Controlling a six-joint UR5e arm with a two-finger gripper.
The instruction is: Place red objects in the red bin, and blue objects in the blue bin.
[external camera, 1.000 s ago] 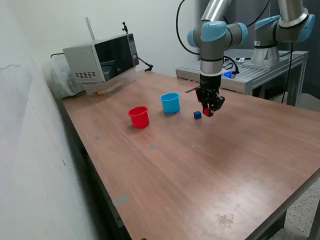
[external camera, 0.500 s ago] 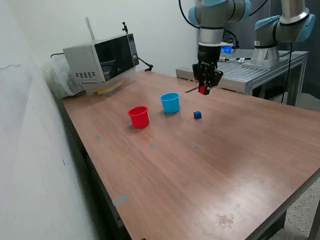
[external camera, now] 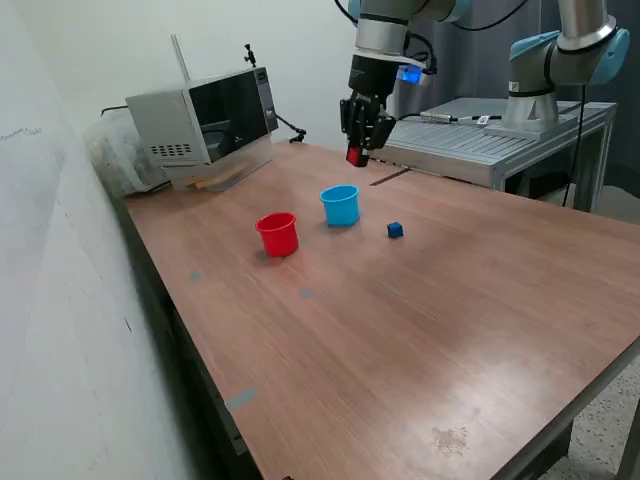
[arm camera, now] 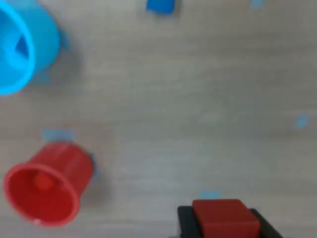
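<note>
We found no readable text, label, brand or number anywhere: none on the microwave (external camera: 205, 122), the cups or the desk (external camera: 420, 330).

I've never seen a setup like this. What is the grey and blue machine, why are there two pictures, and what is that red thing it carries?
The machine is a robot arm with jointed grey tubes and blue caps. At its tip is a gripper, two jaws that pinch things. One picture comes from a camera standing off to the side; the other from a camera on the arm's wrist, looking down. On the brown wooden table stand a small round red plastic cup and a light blue plastic cup, with a small dark blue cube beside them. The wrist view shows something red already inside the red cup and something blue inside the blue one. The jaws are shut on a small red cube, held high above the table.
</note>
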